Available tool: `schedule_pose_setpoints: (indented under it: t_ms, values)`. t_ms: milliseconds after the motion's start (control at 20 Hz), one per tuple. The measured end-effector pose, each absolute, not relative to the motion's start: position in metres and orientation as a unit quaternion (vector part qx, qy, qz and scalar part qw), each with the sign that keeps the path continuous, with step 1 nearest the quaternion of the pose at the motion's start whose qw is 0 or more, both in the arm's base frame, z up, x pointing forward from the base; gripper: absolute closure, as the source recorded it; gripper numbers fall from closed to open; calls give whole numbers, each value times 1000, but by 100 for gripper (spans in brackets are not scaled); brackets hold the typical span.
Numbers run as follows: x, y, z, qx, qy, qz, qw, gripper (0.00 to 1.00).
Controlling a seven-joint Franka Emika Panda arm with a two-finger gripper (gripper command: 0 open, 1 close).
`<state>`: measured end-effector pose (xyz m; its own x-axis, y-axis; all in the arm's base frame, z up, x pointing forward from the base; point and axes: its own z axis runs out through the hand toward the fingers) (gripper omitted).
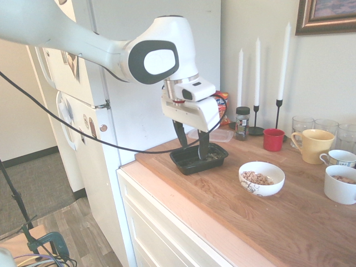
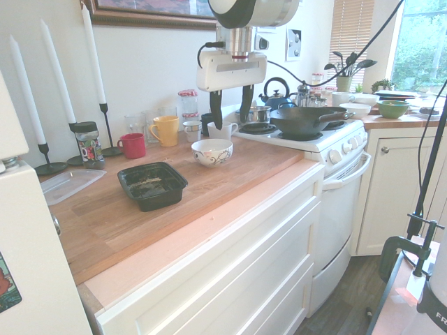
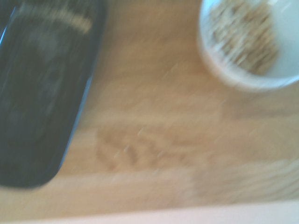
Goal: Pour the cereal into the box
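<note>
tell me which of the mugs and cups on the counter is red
The small red cup beside the black candle holder. The mug next to it is yellow, and the remaining cups are white or clear glass.

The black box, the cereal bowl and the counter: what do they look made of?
Box: likely thin black plastic, glossy, with a moulded rim and rounded corners. Bowl: probably glazed ceramic, white and shiny, with dark swirls painted on its side. Counter: wood, seemingly butcher block, showing plank seams and grain under a satin finish.

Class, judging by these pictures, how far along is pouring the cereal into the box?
Little is done yet: the brown cereal sits in the white bowl, and the black plastic tray holds only a little at one end. The open gripper hangs empty above the counter. Grasping, carrying and pouring remain.
</note>
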<state>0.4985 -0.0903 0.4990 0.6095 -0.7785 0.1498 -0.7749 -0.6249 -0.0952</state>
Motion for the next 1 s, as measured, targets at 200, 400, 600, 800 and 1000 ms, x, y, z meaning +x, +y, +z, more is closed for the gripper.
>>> schedule_pose_setpoints:
  t_ms: [200, 400, 600, 800, 1000]
  values:
    - [537, -145, 527, -890, 446, -91, 8, 0]
    - [582, -201, 520, -882, 463, -86, 5, 0]
    - [615, -244, 510, -875, 479, -67, 17, 0]
    - [640, -271, 487, -866, 495, -58, 38, 0]
    - [662, -280, 447, -861, 505, -37, 57, 0]
